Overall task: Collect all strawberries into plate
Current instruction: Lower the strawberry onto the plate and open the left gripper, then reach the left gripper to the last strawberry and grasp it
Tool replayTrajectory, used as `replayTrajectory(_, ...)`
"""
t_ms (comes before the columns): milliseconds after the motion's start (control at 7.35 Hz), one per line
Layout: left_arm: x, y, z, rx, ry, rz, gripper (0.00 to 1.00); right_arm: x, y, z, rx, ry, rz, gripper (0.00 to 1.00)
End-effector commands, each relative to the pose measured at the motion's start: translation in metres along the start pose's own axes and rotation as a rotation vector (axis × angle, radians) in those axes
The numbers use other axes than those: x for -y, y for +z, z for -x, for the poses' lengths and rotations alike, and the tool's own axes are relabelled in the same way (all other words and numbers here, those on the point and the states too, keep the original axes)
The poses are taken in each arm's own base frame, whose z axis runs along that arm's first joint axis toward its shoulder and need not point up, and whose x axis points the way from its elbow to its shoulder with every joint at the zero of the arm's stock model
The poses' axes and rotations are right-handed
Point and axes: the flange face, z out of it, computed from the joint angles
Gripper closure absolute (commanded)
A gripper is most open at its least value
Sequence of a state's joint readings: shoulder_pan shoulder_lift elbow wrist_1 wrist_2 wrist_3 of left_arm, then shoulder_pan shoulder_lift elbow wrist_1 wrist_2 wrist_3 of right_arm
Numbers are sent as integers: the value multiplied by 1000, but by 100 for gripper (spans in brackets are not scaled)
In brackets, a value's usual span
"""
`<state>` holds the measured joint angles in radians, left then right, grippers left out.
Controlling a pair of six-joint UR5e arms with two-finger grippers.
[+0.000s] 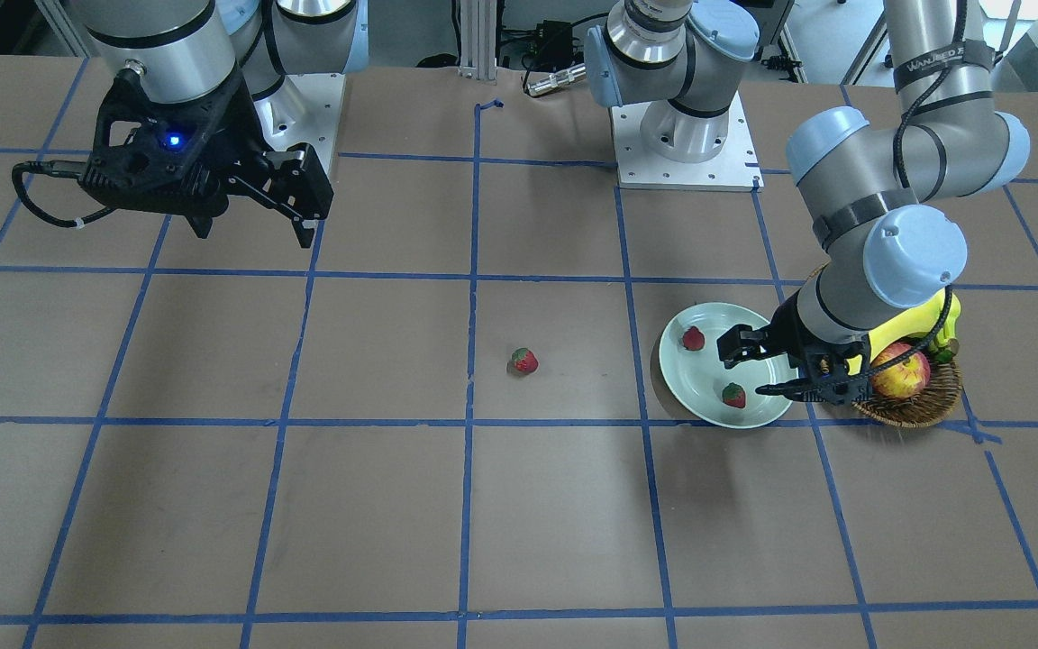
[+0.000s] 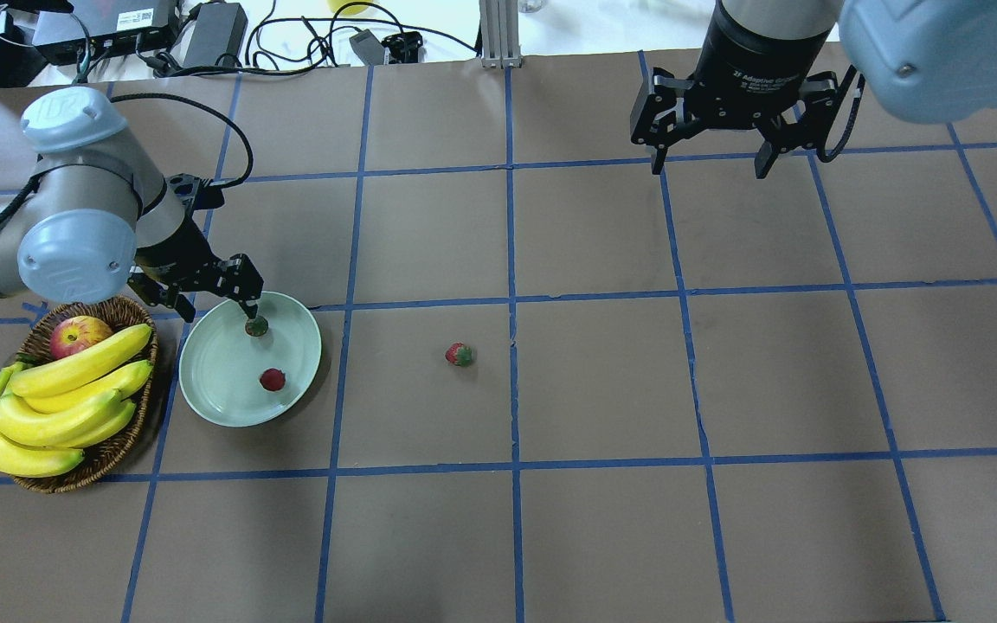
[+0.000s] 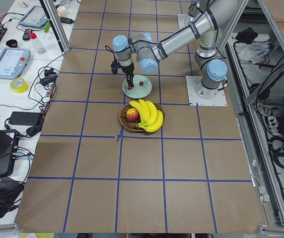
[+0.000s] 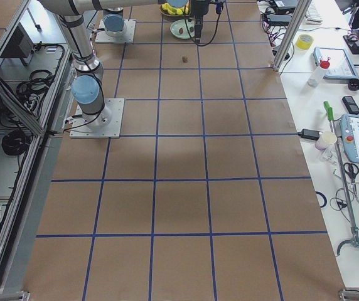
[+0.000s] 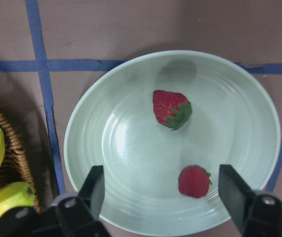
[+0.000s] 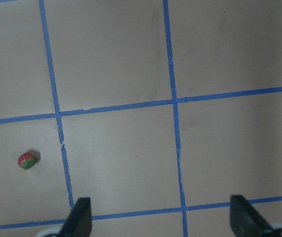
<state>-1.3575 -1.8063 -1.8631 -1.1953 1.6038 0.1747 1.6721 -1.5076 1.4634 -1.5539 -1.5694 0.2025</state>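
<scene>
The right end effector [image 2: 710,169] bears "Adaptive Gripper"; the left arm's joint cap [image 2: 73,117] shows "UR".

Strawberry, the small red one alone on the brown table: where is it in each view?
Exterior front-facing: small red strawberry mid-picture, left of the round pale mint plate.
Overhead exterior: mid-picture, right of the plate.
Exterior left: not discernible.
Exterior right: near top, below the plate.
Left wrist: not in it.
Right wrist: lower left.
Shared landmark: the plate.
</scene>
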Motion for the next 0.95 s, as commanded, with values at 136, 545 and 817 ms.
replayTrajectory(136,-13,-22,-138,10,-114,-44,8,0,1,0,0,0,1,0)
replayTrajectory(545,-25,-2,-240,-118,-203,-81,8,0,1,0,0,0,1,0)
replayTrajectory(817,-29,31,-270,-88,-248,-40,8,0,1,0,0,0,1,0)
